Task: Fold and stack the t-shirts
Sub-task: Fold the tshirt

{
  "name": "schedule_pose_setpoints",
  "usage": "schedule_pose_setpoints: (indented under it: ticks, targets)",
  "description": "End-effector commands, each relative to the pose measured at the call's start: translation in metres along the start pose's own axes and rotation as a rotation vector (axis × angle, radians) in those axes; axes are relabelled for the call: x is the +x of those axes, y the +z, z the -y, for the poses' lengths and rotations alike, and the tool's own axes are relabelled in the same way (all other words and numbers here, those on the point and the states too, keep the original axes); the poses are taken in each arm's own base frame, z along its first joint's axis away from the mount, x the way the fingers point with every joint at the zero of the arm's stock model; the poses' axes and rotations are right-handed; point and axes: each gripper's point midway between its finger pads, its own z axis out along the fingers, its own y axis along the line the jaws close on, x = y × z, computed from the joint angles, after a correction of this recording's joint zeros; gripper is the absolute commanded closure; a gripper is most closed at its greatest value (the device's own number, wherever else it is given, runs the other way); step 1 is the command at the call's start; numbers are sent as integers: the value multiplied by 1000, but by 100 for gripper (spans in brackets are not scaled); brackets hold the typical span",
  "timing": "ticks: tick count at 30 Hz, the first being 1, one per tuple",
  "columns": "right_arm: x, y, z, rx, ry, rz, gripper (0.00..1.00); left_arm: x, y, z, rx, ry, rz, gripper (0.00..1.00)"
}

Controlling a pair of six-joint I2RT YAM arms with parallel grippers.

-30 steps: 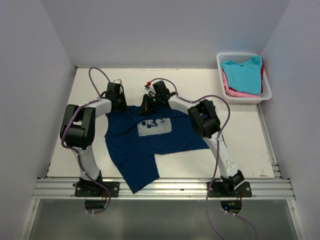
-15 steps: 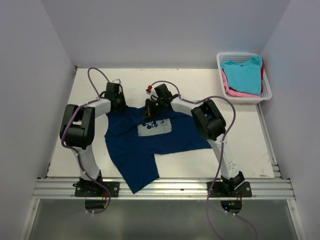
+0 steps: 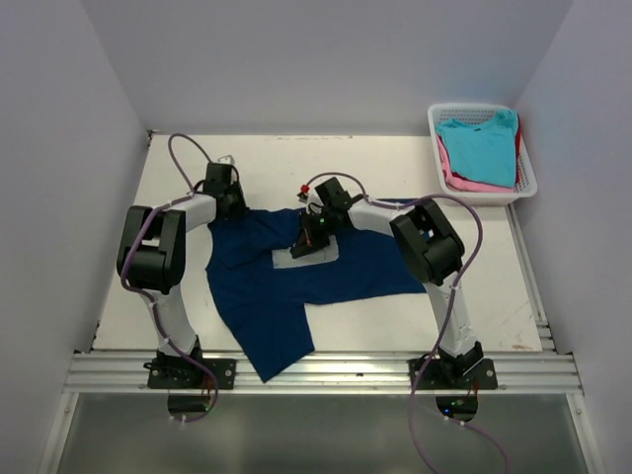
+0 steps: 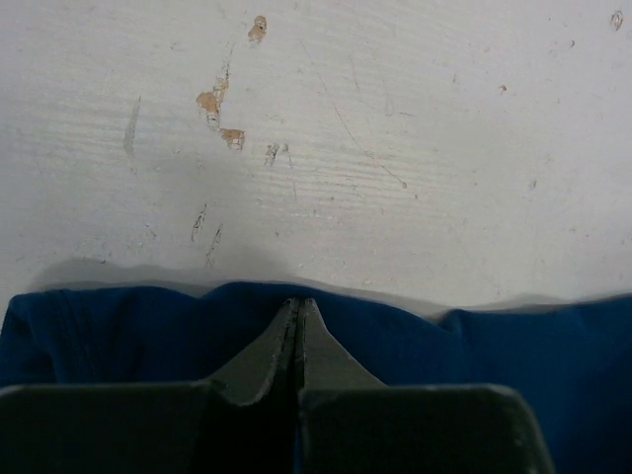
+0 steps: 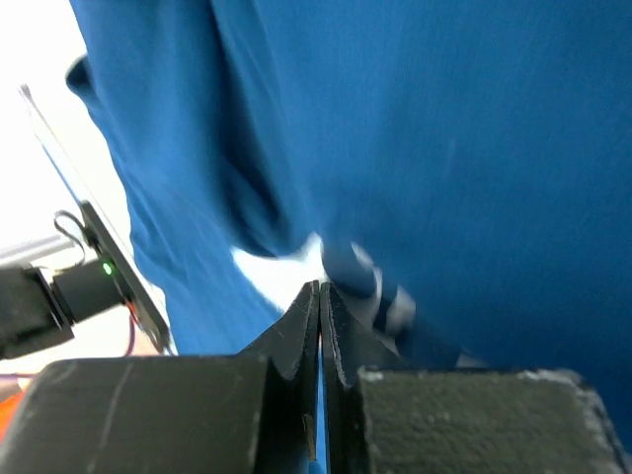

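On the table (image 3: 395,168), mid-way across, the navy tee (image 3: 267,286) lies spread, one sleeve reaching the near edge. The left gripper (image 4: 298,308) is clamped on the tee's far edge, jaws pressed together. The right gripper (image 5: 319,291) sits over the pale print (image 3: 288,260), its jaws pinching a sliver of blue cloth. At the far right corner, a white basket (image 3: 484,197) holds a turquoise tee (image 3: 482,148) over a pink one (image 3: 464,184).
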Motion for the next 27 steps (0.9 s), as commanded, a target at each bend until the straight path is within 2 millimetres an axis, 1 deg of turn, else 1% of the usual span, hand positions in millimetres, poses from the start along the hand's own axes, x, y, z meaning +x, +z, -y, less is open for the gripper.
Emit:
schedule_pose_setpoints:
  ticks: [1,2,3,4,5,6,7,10,11,13,14,16,17,18,19,20,21,22,23,24,25,26,27]
  targets:
    - [23,-17,-9,-1,-34,-41,100,6,11,-26,-80,-21,-16,100]
    - [32,-20,-6,4,-24,-68,100,7,12,-27,-82,-21,-19,100]
    - [37,-24,-9,-2,-30,-80,100,7,11,-27,-82,-22,-17,100]
    - [39,-31,-15,-10,-56,-79,100,7,12,-28,-84,-24,-19,100]
    - [45,-36,-16,-10,-54,-90,100,7,12,-28,-83,-25,-20,100]
    - [45,-40,-22,-18,-70,-83,100,7,12,-29,-84,-25,-21,100]
    - [41,-49,-34,-34,-95,-61,100,7,12,-28,-81,-25,-19,100]
    - [25,-57,-55,-73,-124,-9,100,8,13,-27,-76,-30,-24,100]
    - [11,-57,-64,-90,-149,27,100,8,14,-27,-74,-30,-23,100]
    - [-6,-52,-67,-94,-131,55,100,9,15,-26,-68,-33,-27,100]
    - [-21,-41,-66,-95,-122,63,100,10,15,-26,-68,-35,-29,100]
    - [-36,-28,-67,-103,-82,72,100,11,16,-25,-63,-38,-31,100]
    - [-47,-12,-65,-98,-77,68,100,11,16,-25,-64,-38,-32,100]
    - [-52,-4,-67,-100,-73,69,100,12,16,-26,-65,-41,-33,100]
    - [-67,-1,-80,-117,-84,89,100,11,16,-25,-62,-41,-31,100]
    - [-70,8,-83,-120,-87,86,100,12,16,-25,-62,-42,-31,100]
    - [-64,31,-75,-113,-72,52,100,11,15,-25,-61,-42,-28,100]
    - [-74,32,-90,-133,-81,66,100,12,15,-26,-62,-42,-28,100]
    - [-72,41,-96,-142,-87,55,100,13,15,-26,-61,-42,-30,100]
    - [-68,56,-86,-127,-65,36,100,12,14,-26,-62,-42,-28,100]
    - [-73,59,-93,-137,-74,48,100,13,14,-23,-49,-44,-32,100]
    - [-71,65,-95,-144,-73,43,100,14,14,-22,-40,-46,-34,100]
    - [-70,73,-91,-140,-51,40,100,14,14,-21,-38,-46,-36,100]
